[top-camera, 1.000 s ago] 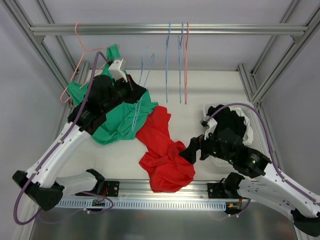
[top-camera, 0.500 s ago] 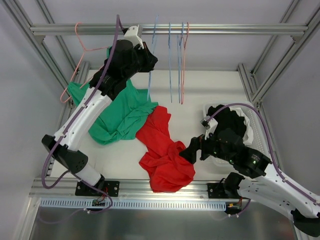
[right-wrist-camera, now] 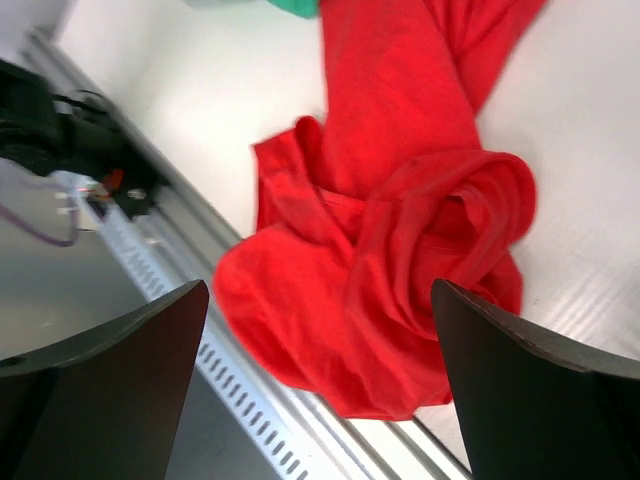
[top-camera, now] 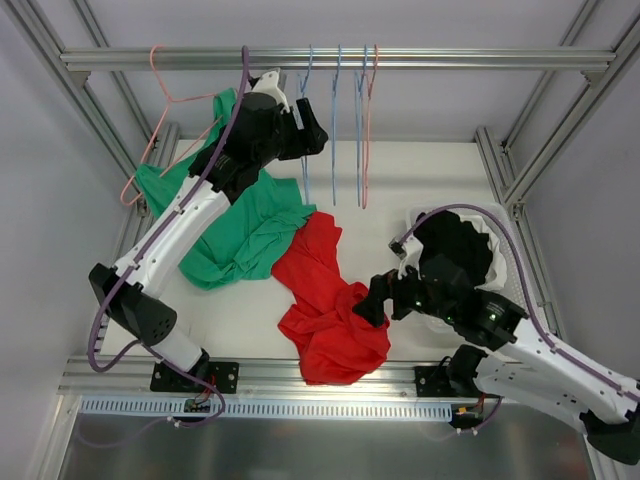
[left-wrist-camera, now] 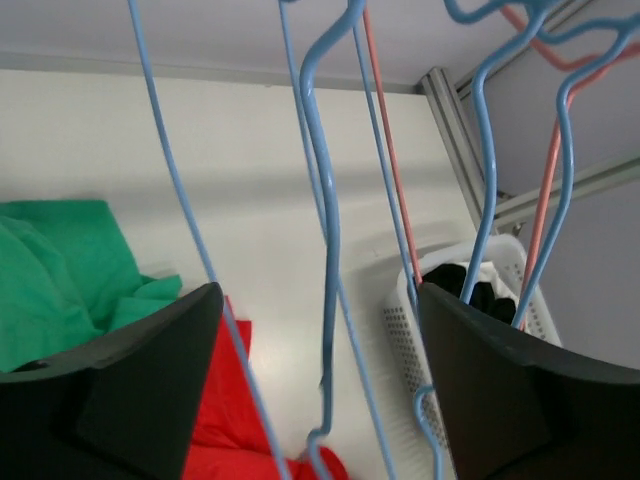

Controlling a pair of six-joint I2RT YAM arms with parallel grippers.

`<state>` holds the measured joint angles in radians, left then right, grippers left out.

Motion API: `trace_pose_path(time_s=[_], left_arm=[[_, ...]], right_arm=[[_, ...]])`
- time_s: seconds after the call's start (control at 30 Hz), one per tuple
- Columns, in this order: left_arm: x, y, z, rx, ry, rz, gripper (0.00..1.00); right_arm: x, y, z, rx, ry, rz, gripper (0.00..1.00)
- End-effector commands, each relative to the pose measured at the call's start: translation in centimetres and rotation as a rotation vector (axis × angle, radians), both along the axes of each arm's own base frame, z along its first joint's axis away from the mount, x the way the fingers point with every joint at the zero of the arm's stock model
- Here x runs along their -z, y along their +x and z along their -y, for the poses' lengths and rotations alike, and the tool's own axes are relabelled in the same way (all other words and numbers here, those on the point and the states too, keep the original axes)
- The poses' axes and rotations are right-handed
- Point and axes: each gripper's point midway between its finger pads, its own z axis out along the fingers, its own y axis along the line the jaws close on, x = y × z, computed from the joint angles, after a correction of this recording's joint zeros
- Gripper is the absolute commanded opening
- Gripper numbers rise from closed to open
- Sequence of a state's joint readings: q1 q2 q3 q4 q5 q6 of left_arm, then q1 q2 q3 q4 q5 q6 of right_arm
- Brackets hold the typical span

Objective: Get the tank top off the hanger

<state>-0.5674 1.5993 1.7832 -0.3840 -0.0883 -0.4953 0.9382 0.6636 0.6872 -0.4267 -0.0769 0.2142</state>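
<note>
A green tank top (top-camera: 245,225) lies spread on the white table, its upper part rising toward a pink hanger (top-camera: 165,95) that hangs on the rail at the left. Whether it still hangs on that hanger I cannot tell. My left gripper (top-camera: 312,125) is raised to the rail and open, with a blue hanger (left-wrist-camera: 325,200) hanging freely between its fingers (left-wrist-camera: 318,300). A red garment (top-camera: 325,300) lies bunched at the table's front. My right gripper (top-camera: 375,300) hovers open over that red garment (right-wrist-camera: 400,220), touching nothing (right-wrist-camera: 320,290).
Several blue hangers (top-camera: 335,120) and a pink one (top-camera: 371,130) hang from the aluminium rail (top-camera: 450,58). A white perforated basket (top-camera: 505,265) with black clothing stands at the right. Frame posts flank the table on both sides.
My left arm moved level to the rail, carrying a blue hanger, and its jaws have opened, leaving the hanger on the rail. The right arm shifted slightly left.
</note>
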Motion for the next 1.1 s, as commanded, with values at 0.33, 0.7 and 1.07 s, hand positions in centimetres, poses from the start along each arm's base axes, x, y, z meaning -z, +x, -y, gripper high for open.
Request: trace_pose_path(time_s=[0.33, 0.7, 1.07], left_arm=[[2.4, -12.6, -15.5, -0.339, 0.057, 0.093, 0.99], [8.5, -19.7, -18.6, -0.221, 0.179, 0.05, 0.99], [10.5, -22.1, -20.8, -0.241, 0.198, 0.088, 0.99]], right_arm=[[8.5, 6.2, -5.6, 0.089, -0.459, 0.142, 1.0], [18.1, 5.3, -8.5, 0.028, -0.608, -0.057, 0.99], [7.7, 3.5, -9.6, 0.058, -0.355, 0.19, 0.0]])
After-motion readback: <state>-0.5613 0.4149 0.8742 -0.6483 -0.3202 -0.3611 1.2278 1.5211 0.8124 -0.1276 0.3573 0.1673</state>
